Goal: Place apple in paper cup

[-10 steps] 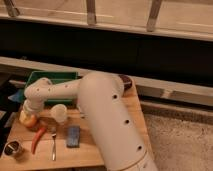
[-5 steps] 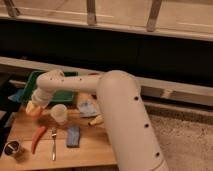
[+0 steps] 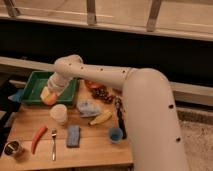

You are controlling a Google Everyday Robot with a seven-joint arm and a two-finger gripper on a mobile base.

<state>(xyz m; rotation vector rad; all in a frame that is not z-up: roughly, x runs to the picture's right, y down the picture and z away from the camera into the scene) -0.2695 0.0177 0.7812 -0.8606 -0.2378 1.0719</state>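
Pincer (image 3: pixel 50 94) is shut with no apple in it, seemingly above paper cup (image 3: pixel 59 114)

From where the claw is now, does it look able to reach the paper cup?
Probably yes: the claw is just up-left of the paper cup, whose open top is uncovered.

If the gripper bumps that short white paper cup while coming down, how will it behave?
The short white paper cup looks thin, light and empty, so it would probably slide or tip. The gripper hovers just above-left with no apple in it; an off-centre descent may knock the rim.
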